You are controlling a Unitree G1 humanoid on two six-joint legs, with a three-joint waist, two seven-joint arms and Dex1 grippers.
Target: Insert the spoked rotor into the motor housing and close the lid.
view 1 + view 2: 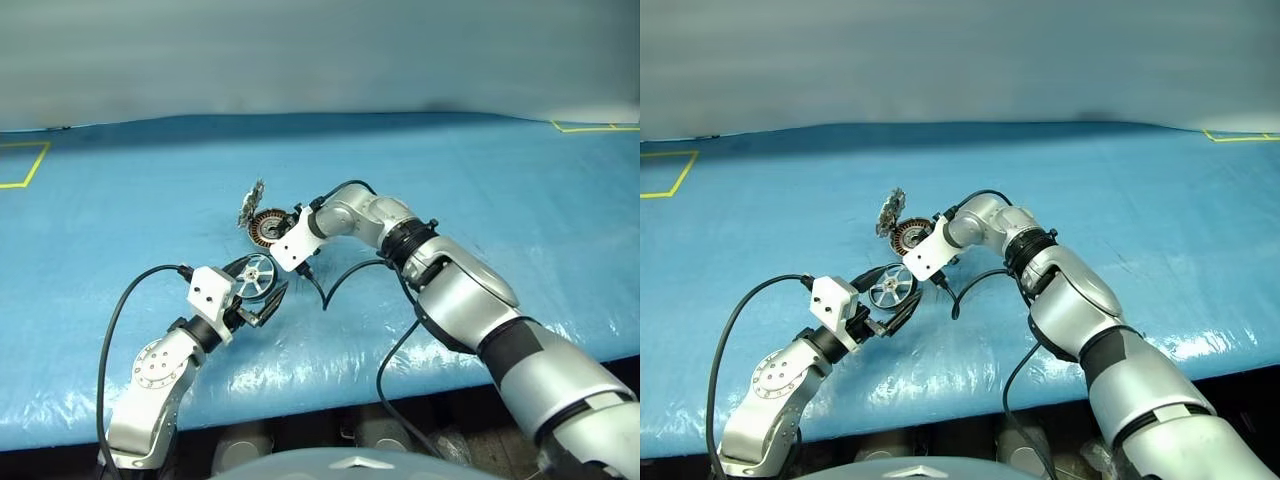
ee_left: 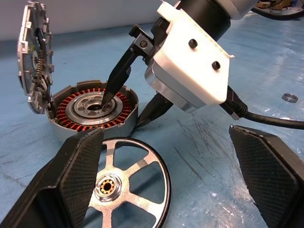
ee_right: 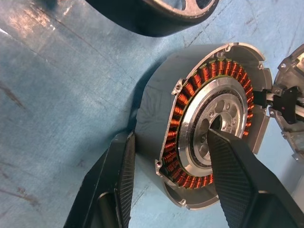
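Note:
The motor housing (image 1: pixel 267 226) sits on the blue table, its copper windings (image 3: pixel 190 90) showing. Its lid (image 2: pixel 34 52) stands open and upright on the side away from me. My right gripper (image 3: pixel 170 137) points down over the housing, one finger in the pale centre and the other against the outer wall, clamping that side. The spoked rotor (image 2: pixel 107 186) lies flat on the table just in front of the housing. My left gripper (image 2: pixel 166 133) is level and open, and the rotor lies loose between its fingers, close to one of them.
The table is covered with a blue sheet (image 1: pixel 480 180). Yellow tape marks (image 1: pixel 25 165) lie at its far corners. A small metal ring (image 2: pixel 289 97) lies loose on the sheet beyond the right hand. Its black cable (image 1: pixel 340 275) loops near the housing.

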